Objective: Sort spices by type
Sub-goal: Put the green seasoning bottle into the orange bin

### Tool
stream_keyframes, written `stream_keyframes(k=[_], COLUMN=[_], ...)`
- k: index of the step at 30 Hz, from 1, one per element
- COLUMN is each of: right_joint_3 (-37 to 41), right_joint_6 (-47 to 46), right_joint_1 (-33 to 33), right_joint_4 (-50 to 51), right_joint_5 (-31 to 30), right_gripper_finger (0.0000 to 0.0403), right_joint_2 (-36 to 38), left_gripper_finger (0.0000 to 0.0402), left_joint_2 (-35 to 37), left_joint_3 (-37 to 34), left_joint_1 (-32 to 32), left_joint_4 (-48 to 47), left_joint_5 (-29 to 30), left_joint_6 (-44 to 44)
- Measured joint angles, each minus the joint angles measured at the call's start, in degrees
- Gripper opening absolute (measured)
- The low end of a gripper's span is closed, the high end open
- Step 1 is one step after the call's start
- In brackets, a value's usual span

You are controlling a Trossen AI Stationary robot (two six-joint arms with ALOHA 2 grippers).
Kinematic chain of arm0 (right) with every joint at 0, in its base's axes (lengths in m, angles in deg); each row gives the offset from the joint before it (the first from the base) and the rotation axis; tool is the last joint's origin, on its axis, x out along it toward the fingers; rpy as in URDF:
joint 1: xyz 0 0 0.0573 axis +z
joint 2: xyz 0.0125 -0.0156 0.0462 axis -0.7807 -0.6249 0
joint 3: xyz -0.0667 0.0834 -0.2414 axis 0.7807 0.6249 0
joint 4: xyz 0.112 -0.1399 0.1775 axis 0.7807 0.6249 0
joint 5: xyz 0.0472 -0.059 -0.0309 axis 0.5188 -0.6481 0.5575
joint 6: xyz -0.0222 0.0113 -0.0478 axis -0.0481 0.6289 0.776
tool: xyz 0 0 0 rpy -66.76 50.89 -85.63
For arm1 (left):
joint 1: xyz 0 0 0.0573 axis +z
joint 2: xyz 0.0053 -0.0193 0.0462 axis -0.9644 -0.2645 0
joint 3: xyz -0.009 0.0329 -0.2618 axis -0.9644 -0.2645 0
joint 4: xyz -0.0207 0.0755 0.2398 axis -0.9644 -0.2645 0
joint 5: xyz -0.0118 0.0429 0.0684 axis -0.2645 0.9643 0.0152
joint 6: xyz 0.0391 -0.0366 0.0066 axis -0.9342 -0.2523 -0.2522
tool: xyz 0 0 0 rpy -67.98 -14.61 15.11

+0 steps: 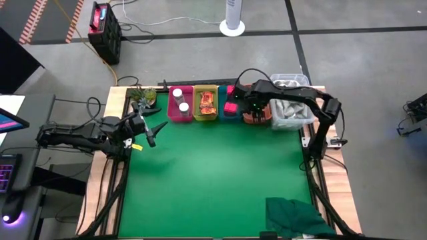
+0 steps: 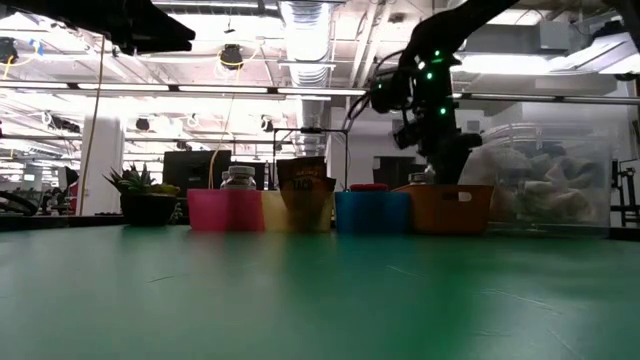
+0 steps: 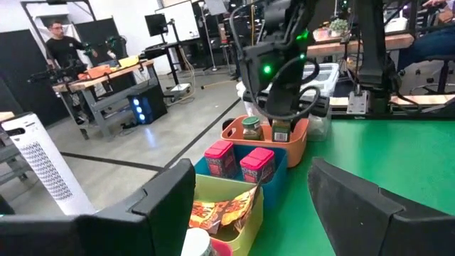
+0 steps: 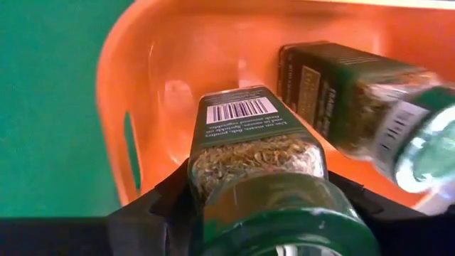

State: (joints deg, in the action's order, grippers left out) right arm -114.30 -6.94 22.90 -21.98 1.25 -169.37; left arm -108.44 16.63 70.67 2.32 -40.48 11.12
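Observation:
My right gripper (image 1: 254,111) hangs over the orange bin (image 3: 298,146) at the far edge, shut on a green-lidded herb jar (image 4: 249,146). A second green-lidded jar (image 4: 341,99) is in the same bin beside it. White-capped jars (image 1: 180,100) stand in the pink bin, orange-brown packets (image 1: 207,103) lie in the yellow bin, and pink boxes (image 3: 242,162) stand in the blue bin. My left gripper (image 1: 152,135) waits open over the table's left side, touching nothing. My right gripper pinches the jar's glass body just below the green lid (image 4: 213,181), one finger on each side. The fingers (image 4: 160,203) come from above, pointing down. The jar is upright with its base inside the orange bin; whether it rests on the bin's floor I cannot tell.
The four bins stand side by side along the far edge. A clear plastic container (image 1: 291,110) with bagged items stands right of the orange bin, a small potted plant (image 1: 143,97) left of the pink bin. A dark green cloth (image 1: 293,217) lies at the near right corner.

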Motion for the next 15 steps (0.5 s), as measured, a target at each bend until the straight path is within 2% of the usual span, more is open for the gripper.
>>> stream_keyframes(k=[8,15], right_joint_3=[0.0,0.0], right_joint_6=[-2.6,-2.1], right_joint_1=[-0.2,-0.2], right_joint_4=[-0.9,0.1], right_joint_5=[4.4,4.8], right_gripper_finger=[0.0249,0.0250], right_joint_2=[-2.8,-2.7], left_gripper_finger=[0.0259,0.0259], left_joint_2=[0.0,0.0], left_joint_3=[0.0,0.0], left_joint_1=[0.0,0.0], left_joint_4=[-0.3,-0.4], left_joint_5=[0.0,0.0], left_joint_6=[0.1,0.0])
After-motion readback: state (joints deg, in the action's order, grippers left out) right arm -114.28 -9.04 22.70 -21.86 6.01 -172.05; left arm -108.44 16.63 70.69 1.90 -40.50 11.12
